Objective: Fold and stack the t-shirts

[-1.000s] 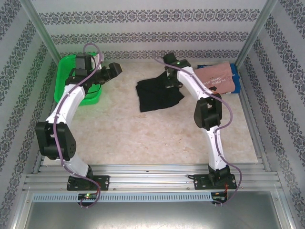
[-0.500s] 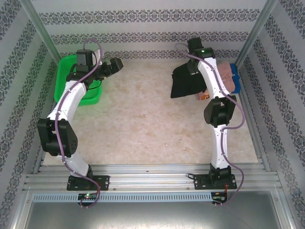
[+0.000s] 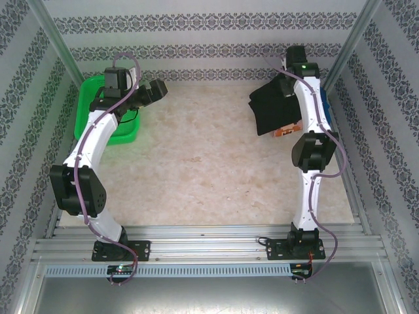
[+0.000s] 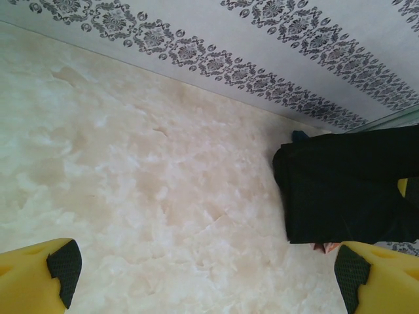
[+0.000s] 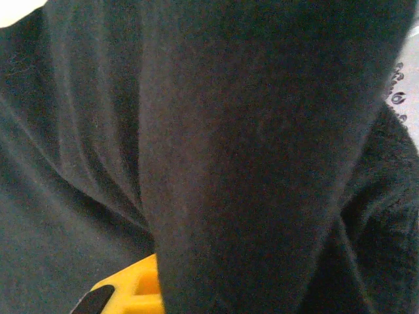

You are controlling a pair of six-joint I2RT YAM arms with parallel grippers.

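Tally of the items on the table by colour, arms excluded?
black cloth t-shirt: 1
pink cloth t-shirt, mostly covered: 1
blue cloth t-shirt, only an edge visible: 1
green plastic mesh basket: 1
Total: 4

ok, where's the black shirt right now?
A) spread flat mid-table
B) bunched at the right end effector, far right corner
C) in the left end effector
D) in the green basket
B: the black shirt hangs bunched from the right end effector at the table's far right corner, while the left end effector stands open with nothing in it.
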